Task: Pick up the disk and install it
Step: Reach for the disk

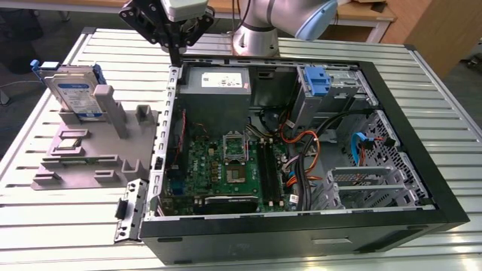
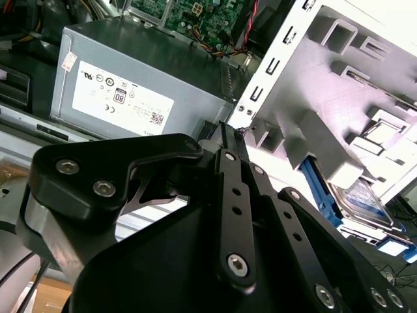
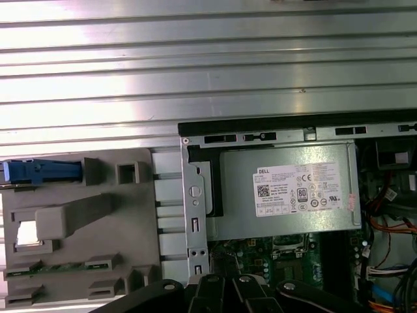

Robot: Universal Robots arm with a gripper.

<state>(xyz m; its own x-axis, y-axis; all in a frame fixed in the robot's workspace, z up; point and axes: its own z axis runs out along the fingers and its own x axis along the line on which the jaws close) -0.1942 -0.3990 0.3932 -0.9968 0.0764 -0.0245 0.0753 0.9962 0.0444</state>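
The disk [image 1: 75, 93] stands on edge in a slot of the grey fixture [image 1: 90, 158] on the exterior view's left, its white-and-blue label facing out and a blue carrier around it. In the second wrist view the disk [image 2: 365, 199] lies behind the fixture's posts. In the first wrist view its blue carrier edge [image 3: 42, 171] shows. My gripper [image 1: 175, 56] hangs above the case's back left corner, to the right of the disk and apart from it. Its black fingers [image 2: 229, 147] meet at the tip, shut with nothing between them.
The open black computer case [image 1: 407, 217] lies on the slatted metal table [image 1: 68, 226]. Inside are a grey power supply [image 1: 218, 82], the green motherboard [image 1: 226, 169], cables, a blue bracket [image 1: 316, 82] in the back bay and a metal drive cage [image 1: 369, 183].
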